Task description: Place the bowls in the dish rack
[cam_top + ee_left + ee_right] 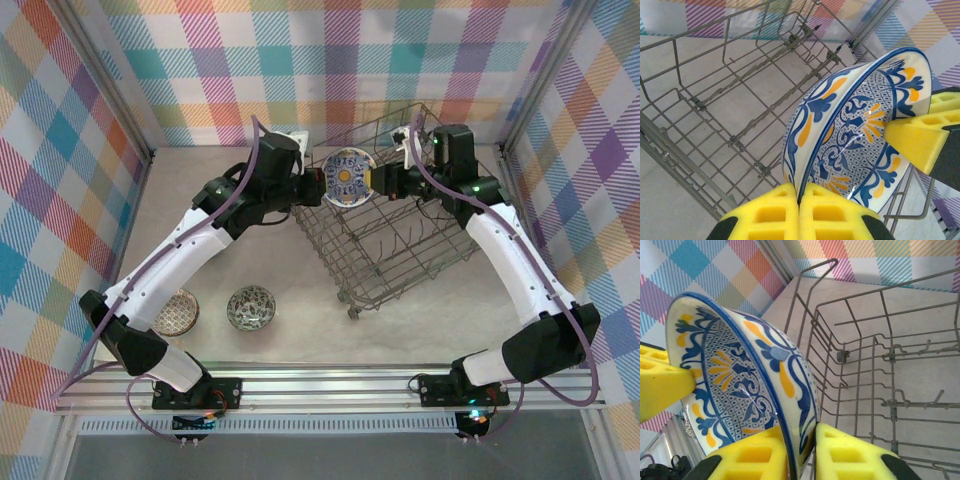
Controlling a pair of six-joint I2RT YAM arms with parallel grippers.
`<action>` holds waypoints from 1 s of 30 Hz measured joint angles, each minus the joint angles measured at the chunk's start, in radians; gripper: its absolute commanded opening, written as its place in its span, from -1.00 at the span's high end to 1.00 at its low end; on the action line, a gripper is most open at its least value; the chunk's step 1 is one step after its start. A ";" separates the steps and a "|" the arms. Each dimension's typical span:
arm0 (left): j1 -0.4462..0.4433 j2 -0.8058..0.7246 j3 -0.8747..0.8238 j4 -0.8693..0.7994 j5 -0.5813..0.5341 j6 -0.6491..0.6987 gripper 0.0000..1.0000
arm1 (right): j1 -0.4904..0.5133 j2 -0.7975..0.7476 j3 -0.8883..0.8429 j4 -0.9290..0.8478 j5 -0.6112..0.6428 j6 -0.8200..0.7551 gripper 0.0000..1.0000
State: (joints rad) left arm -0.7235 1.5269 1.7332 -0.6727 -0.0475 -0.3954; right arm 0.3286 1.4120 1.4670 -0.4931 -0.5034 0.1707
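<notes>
A blue, white and yellow patterned bowl hangs on edge over the far-left corner of the grey wire dish rack. My left gripper is shut on its left rim, the yellow pads pinching the rim. From the other side my right gripper is part open around the opposite rim, one pad inside the bowl and one outside. Two more bowls sit on the table at front left: a tan one and a grey one.
The rack sits turned at an angle at the back right, with its tines and floor wires bare below the bowl. Plaid walls close in the back and both sides. A metal rail runs along the near edge.
</notes>
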 measured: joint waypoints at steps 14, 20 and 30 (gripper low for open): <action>-0.034 0.024 0.010 0.021 -0.017 -0.013 0.23 | 0.000 -0.015 -0.025 -0.009 0.059 0.014 0.77; -0.034 0.024 0.021 0.022 -0.027 -0.027 0.02 | 0.000 -0.022 -0.026 -0.031 0.113 0.032 0.77; -0.005 -0.003 0.021 -0.011 -0.056 -0.010 -0.22 | -0.023 0.001 -0.006 -0.106 0.419 0.030 0.77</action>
State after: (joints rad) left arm -0.7284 1.5238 1.7542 -0.6838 -0.1036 -0.4057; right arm 0.3061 1.4128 1.4605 -0.5991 -0.0841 0.2005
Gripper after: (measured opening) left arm 0.604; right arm 0.120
